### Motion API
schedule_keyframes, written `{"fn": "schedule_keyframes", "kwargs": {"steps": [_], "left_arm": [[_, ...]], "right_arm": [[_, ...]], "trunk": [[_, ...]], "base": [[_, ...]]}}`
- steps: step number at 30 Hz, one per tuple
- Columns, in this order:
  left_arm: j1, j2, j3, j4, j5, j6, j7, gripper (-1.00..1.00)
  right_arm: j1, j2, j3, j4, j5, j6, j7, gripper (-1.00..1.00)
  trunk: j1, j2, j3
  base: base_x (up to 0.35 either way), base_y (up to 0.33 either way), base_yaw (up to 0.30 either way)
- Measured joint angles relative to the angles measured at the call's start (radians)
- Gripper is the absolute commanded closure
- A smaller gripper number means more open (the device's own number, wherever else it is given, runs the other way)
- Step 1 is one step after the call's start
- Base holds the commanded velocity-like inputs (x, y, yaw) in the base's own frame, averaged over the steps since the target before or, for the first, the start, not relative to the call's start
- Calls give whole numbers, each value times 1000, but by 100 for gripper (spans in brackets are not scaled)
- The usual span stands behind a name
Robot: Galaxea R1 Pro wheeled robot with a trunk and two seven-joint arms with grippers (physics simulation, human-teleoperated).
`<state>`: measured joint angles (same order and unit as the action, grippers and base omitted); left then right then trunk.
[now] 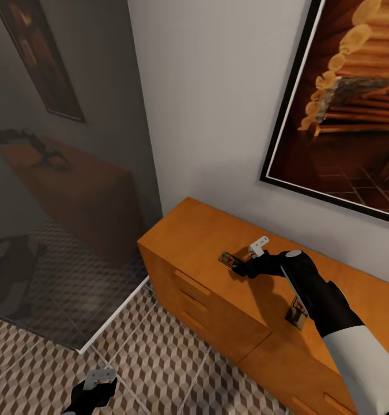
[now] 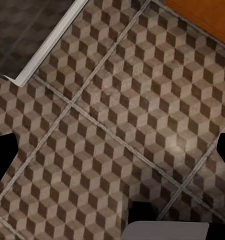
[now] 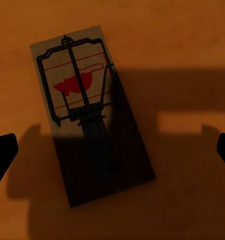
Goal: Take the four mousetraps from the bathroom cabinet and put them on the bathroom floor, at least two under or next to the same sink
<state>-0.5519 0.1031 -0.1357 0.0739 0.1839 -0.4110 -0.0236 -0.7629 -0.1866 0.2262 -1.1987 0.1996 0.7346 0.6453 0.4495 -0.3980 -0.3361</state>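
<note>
1. Two fingers of the right gripper spread apart, nothing clamped, hovering above the cabinet top.
2. One mousetrap lies flat directly below that gripper; a second mousetrap sits nearer the front edge beside the forearm.
3. Left gripper hangs low over the bathroom floor, fingers apart, empty.

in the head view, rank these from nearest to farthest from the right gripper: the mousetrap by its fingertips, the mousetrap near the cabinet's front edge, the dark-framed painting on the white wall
1. Small brown wooden mousetrap, on the orange-brown wooden cabinet top, just left of the right gripper.
2. Second mousetrap, partly hidden by the forearm, toward the front edge.
3. Dark-framed painting, on the wall above and behind.
</note>
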Motion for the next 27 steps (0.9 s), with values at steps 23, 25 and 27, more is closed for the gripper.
{"fn": "schedule_keyframes", "kwargs": {"steps": [23, 25, 27], "left_arm": [[0, 0, 0, 0, 0, 0, 0, -100], [0, 0, 0, 0, 0, 0, 0, -100], [0, 0, 0, 0, 0, 0, 0, -100]], "right_arm": [[0, 0, 1, 0, 0, 0, 0, -100], [0, 0, 1, 0, 0, 0, 0, -100], [0, 0, 1, 0, 0, 0, 0, -100]], "trunk": [[0, 0, -13], [0, 0, -13], [0, 0, -13]], "base": [[0, 0, 0], [0, 0, 0], [0, 0, 0]]}}
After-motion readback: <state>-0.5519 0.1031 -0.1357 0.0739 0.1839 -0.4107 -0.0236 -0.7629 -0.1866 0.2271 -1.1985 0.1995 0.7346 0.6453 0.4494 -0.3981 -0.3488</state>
